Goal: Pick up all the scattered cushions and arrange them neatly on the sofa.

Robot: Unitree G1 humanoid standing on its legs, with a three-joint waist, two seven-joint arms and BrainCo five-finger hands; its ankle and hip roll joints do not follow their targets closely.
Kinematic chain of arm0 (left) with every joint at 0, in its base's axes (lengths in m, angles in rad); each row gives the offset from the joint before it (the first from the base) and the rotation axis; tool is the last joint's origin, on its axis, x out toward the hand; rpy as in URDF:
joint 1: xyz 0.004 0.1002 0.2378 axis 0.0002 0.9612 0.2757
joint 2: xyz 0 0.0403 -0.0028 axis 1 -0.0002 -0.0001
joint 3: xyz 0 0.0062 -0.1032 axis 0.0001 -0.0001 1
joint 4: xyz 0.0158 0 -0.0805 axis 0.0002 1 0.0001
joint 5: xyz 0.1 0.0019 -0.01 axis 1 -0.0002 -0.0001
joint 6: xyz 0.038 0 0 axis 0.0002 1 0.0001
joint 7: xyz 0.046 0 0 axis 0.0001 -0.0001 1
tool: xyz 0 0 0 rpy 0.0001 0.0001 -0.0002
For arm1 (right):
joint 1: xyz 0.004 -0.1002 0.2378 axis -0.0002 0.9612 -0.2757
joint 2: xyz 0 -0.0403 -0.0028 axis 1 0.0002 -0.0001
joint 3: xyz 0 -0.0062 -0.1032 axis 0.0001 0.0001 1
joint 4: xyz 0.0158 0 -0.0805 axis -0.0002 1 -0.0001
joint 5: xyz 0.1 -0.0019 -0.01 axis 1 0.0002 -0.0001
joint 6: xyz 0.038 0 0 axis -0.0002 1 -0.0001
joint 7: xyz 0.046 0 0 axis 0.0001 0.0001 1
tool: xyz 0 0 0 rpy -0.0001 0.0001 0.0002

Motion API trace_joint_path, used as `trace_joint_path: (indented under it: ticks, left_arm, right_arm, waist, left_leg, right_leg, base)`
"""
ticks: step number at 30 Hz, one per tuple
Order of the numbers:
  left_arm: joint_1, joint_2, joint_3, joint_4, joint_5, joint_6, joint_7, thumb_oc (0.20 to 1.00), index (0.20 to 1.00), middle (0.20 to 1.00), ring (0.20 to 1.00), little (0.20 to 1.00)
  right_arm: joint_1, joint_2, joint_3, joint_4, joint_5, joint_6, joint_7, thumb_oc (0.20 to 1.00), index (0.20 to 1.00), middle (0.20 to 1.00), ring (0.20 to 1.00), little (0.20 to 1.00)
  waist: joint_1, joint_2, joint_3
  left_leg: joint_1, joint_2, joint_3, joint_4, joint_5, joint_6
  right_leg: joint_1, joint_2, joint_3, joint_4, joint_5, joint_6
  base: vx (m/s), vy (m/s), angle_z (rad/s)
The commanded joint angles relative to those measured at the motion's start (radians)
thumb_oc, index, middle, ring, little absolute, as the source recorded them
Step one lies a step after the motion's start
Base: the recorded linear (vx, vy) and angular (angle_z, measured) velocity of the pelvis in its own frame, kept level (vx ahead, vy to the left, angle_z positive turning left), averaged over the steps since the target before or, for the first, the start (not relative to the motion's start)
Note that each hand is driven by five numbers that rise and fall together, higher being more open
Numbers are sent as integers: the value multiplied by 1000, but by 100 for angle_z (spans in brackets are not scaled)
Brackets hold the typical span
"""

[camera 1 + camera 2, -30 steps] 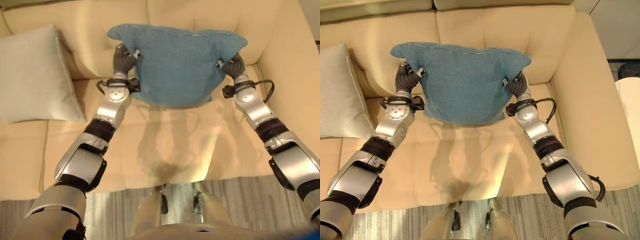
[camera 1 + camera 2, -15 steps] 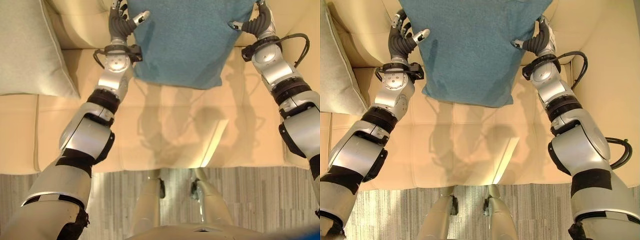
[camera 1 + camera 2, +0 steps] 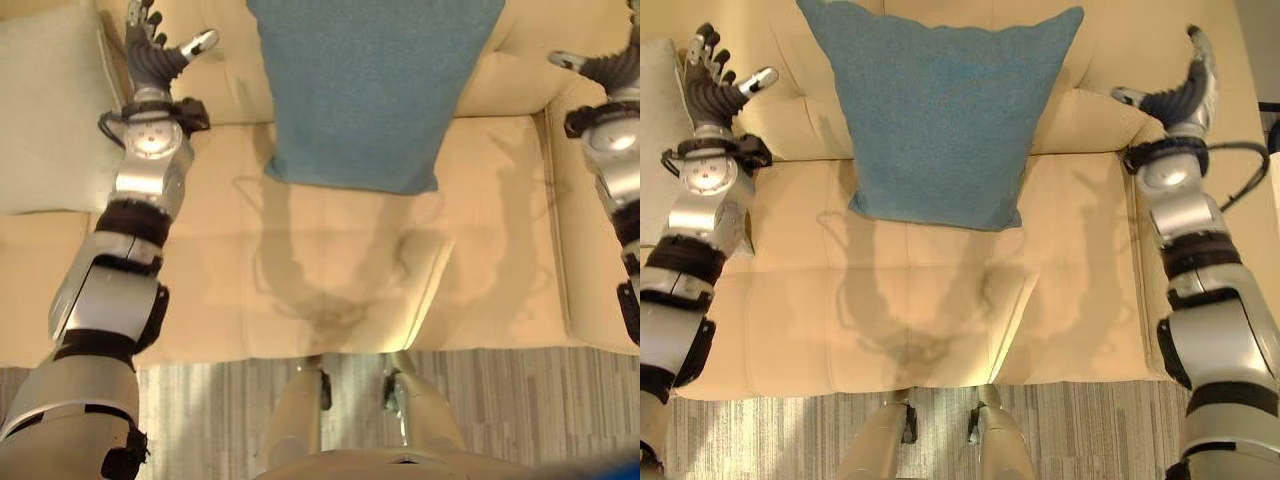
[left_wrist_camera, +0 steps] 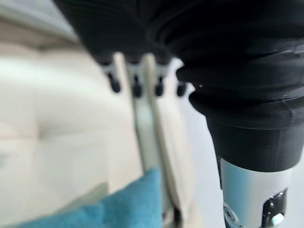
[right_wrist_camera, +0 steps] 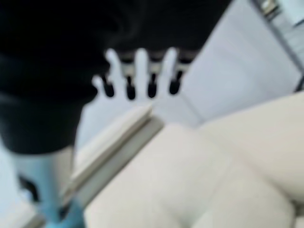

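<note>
The blue cushion (image 3: 940, 110) stands leaning against the backrest of the cream sofa (image 3: 940, 300), its lower edge resting on the seat at about the 12 o'clock side of the head views, upright with its pointed upper corners spread to either side. Neither hand touches it. The left hand (image 3: 712, 95) hovers off at about 10 o'clock, well apart from the cushion's left edge, its fingers straight and fanned upward with the thumb sticking out toward the cushion; it is released and holds nothing. In the left wrist view the same hand's dark fingertips (image 4: 135, 88) stand in a loose row in front of the sofa's pale backrest, with a corner of the blue cushion showing low in front of it. The right hand (image 3: 1180, 95) hangs at about 2 o'clock, over the inner side of the sofa's armrest, likewise clear of the cushion's right edge, its fingers extended and its thumb pointing back toward the cushion; it too is released and empty. The right wrist view shows its fingertips (image 5: 142, 88) straight and spread above the cream upholstery. A pale grey cushion (image 3: 50, 110) lies against the backrest at 9 to 10 o'clock, just behind the left arm and apart from the blue one. Grey striped flooring (image 3: 1090, 430) runs along the front of the sofa at 6 o'clock.
</note>
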Motion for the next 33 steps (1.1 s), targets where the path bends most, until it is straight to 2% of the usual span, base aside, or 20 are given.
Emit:
trace_joint_path:
  ticks: [1,3,7,12,13,15,18,23,26,27,28,29,32,33]
  left_arm:
    - [225,-37,89,-110,76,-49,-56,1000,1000,1000,1000,1000]
    - [361,-65,137,-198,98,-45,-81,1000,1000,1000,1000,1000]
    - [688,-181,253,-292,159,-6,-166,1000,1000,1000,1000,1000]
    - [899,-272,271,-156,270,61,-233,1000,1000,1000,1000,1000]
    - [952,-301,257,-41,352,85,-255,1000,1000,1000,1000,1000]
    - [976,-335,250,62,384,104,-269,1000,1000,1000,1000,1000]
    - [975,-386,237,352,519,131,-265,1000,1000,1000,1000,1000]
    - [971,-412,243,490,563,146,-256,1000,1000,1000,1000,1000]
    - [949,-416,229,523,573,152,-246,1000,1000,1000,1000,1000]
    - [950,-419,227,527,574,155,-249,1000,1000,1000,1000,1000]
    - [941,-428,220,551,587,158,-249,1000,1000,1000,1000,1000]
    - [935,-436,215,558,589,162,-251,1000,1000,1000,1000,1000]
    - [931,-442,208,562,597,159,-254,1000,1000,1000,1000,1000]
    - [926,-451,194,553,601,162,-255,1000,1000,1000,1000,1000]
  right_arm:
    - [275,25,-143,-96,-71,-61,37,1000,1000,1000,1000,1000]
    - [411,57,-214,-153,-94,-67,61,1000,1000,1000,1000,1000]
    - [714,145,-348,-252,-168,-74,148,1000,1000,1000,1000,1000]
    - [887,231,-367,-227,-232,-68,211,1000,1000,1000,1000,1000]
    - [929,266,-350,-183,-243,-66,239,1000,1000,1000,1000,1000]
    - [946,286,-335,-148,-241,-69,261,1000,1000,1000,1000,1000]
    - [963,352,-251,25,-242,-64,309,1000,1000,1000,1000,1000]
    - [966,398,-196,165,-237,-50,328,1000,1000,1000,1000,1000]
    - [949,433,-177,331,-209,-29,328,1000,1000,1000,1000,1000]
    - [945,437,-173,355,-210,-25,330,1000,1000,1000,1000,1000]
    - [929,440,-165,404,-209,-13,333,1000,1000,1000,1000,1000]
    - [918,435,-168,427,-210,-7,327,1000,1000,1000,1000,1000]
    - [910,430,-165,444,-218,2,335,1000,1000,1000,1000,1000]
    - [915,431,-170,463,-223,10,338,1000,1000,1000,1000,1000]
  waist:
    - [-5,-7,-119]
    - [-5,-11,-127]
    - [-5,-12,-139]
    - [-6,-12,-142]
    - [-9,-11,-143]
    - [-11,-10,-150]
    - [-11,-13,-156]
    - [-6,-16,-151]
    - [-5,-24,-129]
    - [-6,-28,-126]
    - [-2,-46,-105]
    - [-11,-53,-102]
    - [-20,-47,-108]
    - [-35,-34,-115]
  left_leg:
    - [81,17,13,3,-86,-107]
    - [117,17,18,3,-93,-104]
    - [219,28,29,3,-119,-96]
    - [314,33,41,3,-131,-87]
    - [354,36,50,3,-139,-82]
    - [376,38,55,3,-140,-79]
    - [425,49,64,3,-145,-78]
    - [438,70,65,3,-136,-87]
    - [382,96,66,51,-114,-106]
    - [372,98,65,80,-126,-102]
    - [366,82,42,180,-198,-86]
    - [375,77,35,235,-235,-77]
    - [413,76,25,258,-254,-80]
    - [438,62,1,218,-270,-76]
  right_leg:
    - [34,-54,3,3,-25,130]
    - [73,-55,2,3,-31,128]
    - [173,-62,-5,3,-62,123]
    - [266,-55,-8,3,-80,117]
    - [301,-51,-5,3,-85,114]
    - [324,-47,-2,3,-89,111]
    - [370,-33,6,3,-107,102]
    - [390,-15,8,3,-125,89]
    - [381,-6,-12,3,-139,77]
    - [380,-7,-15,3,-135,75]
    - [380,-23,-12,3,-116,72]
    - [371,-38,-16,3,-102,73]
    - [354,-41,-11,6,-89,72]
    - [325,-44,-10,17,-71,81]
  base:
    - [144,-12,-2]
    - [113,-18,-3]
    - [101,-28,-7]
    - [13,-17,-2]
    - [-33,-35,-1]
    - [-32,-33,0]
    - [-43,-73,-7]
    - [-64,-87,-1]
    - [-208,-103,20]
    - [-261,-27,46]
    - [-309,54,27]
    - [-326,123,2]
    - [-142,151,21]
    - [-136,193,17]
